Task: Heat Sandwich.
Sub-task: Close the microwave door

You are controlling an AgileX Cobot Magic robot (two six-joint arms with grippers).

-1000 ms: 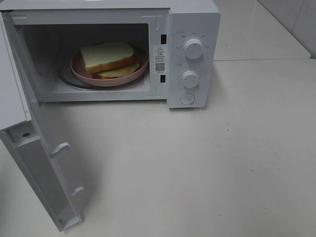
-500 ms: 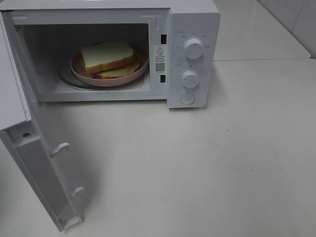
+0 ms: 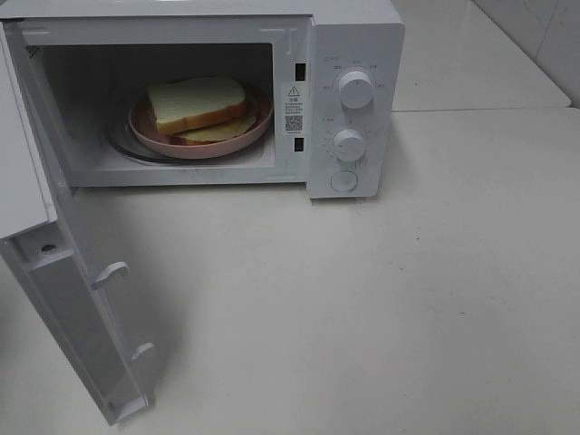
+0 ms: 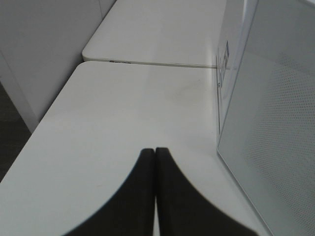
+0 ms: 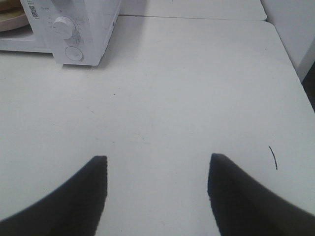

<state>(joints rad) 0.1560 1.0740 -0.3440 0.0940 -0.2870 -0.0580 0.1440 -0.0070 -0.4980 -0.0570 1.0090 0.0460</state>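
- While its two black fingers press flat together with nothing between them, the left gripper [image 4: 155,150] hangs over the white table [image 4: 113,123], just beside the open microwave door [image 4: 275,123].
- Fingers spread wide and empty, the right gripper [image 5: 155,160] hangs over the table, well apart from the microwave [image 5: 88,24].
- Inside the microwave, the sandwich [image 3: 199,104] lies on a pink plate [image 3: 217,148].

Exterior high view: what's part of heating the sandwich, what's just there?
Job: sandwich, pink plate under it, microwave, open door, upper knob, lower knob.
Just there: white table, adjoining table behind, tiled wall.
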